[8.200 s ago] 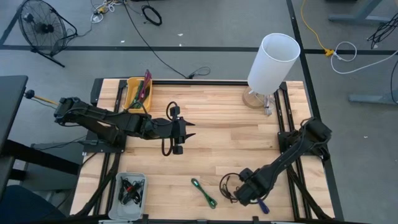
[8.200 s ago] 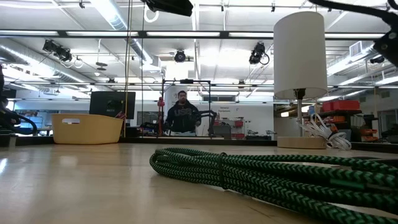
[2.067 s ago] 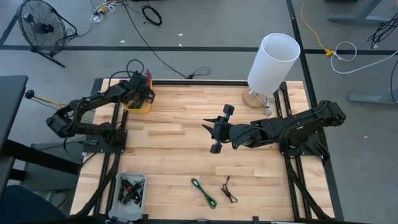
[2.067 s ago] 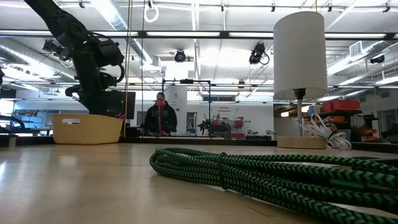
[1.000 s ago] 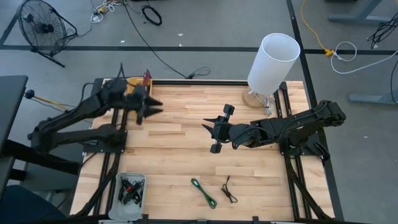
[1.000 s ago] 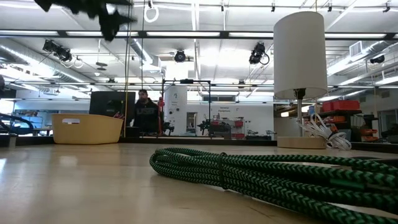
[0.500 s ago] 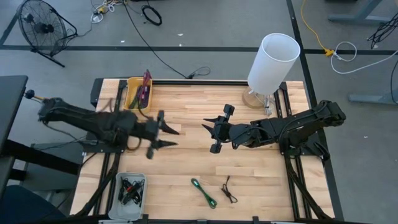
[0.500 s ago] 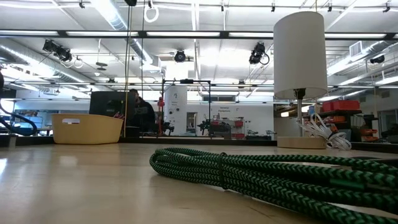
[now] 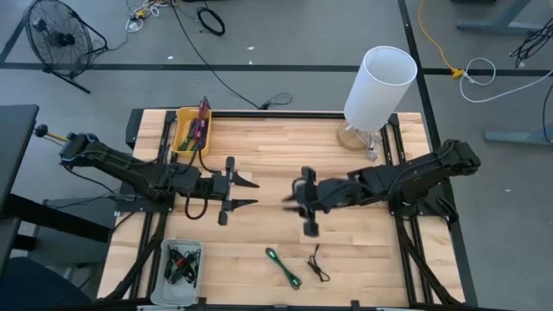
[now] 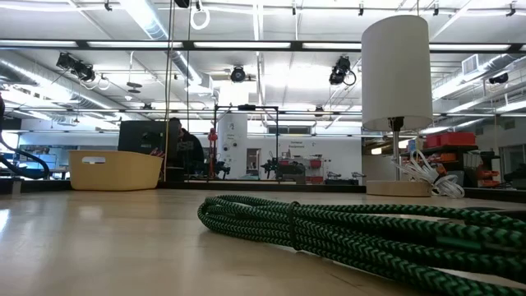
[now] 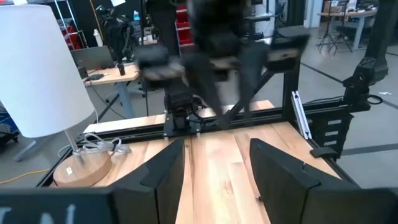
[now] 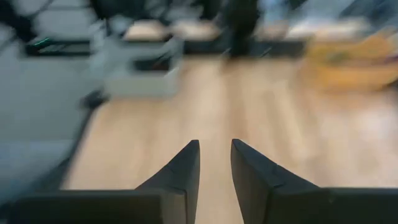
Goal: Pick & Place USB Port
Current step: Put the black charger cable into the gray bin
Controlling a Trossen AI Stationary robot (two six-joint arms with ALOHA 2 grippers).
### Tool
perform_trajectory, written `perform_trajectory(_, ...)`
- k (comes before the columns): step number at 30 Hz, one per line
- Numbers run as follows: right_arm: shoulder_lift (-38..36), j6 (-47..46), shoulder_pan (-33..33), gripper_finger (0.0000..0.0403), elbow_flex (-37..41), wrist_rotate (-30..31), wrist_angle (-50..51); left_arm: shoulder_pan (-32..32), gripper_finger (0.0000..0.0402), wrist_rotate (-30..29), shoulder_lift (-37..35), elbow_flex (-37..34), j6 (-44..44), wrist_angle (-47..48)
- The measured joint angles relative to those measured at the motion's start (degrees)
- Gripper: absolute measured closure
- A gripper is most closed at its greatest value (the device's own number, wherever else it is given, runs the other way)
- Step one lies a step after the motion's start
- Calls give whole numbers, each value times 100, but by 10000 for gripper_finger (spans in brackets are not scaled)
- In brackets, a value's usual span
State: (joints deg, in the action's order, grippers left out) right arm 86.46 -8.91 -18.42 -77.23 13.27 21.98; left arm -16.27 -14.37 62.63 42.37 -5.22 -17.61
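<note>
A green braided cable [image 9: 283,266] lies coiled flat on the wood near the table's near edge; in the low view the green cable [image 10: 329,230] fills the foreground. A small black cable [image 9: 318,263] lies just right of it. My left gripper [image 9: 249,193] hovers open over the table's middle left, empty, and its wrist view shows the same wide gap in the left gripper [image 11: 214,155]. My right gripper [image 9: 292,203] faces it from the right, blurred, above bare wood. In its wrist view the right gripper [image 12: 215,149] has a narrow gap and holds nothing.
A yellow bin [image 9: 183,131] with cables sits at the far left corner. A grey tray [image 9: 181,262] of black parts sits at the near left corner. A white-shaded lamp [image 9: 380,82] stands at the far right. Bare wood lies between the arms. A person [image 10: 185,152] stands in the room beyond.
My left arm has swung away from the yellow bin, down and toward the table's middle, its gripper staying open and empty. My right gripper, still until half a second ago, has shifted toward the near edge and shows motion blur. The cables have stayed put.
</note>
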Motion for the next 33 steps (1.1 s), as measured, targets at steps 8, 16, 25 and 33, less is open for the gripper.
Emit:
perform_trajectory(8,494,-2342,-840,309,0,-412,924,2,216,0,0,0,-42,0)
perform_trajectory(16,1194,-4439,-1541,309,0,-784,1087,2,216,2,-2,0,-59,-50)
perform_trajectory(25,1998,-5844,-1856,309,0,-1381,1523,2,216,4,-2,0,-26,-134)
perform_trajectory(33,2512,-6115,-1854,309,0,-1443,1702,2,216,140,-2,0,159,-140)
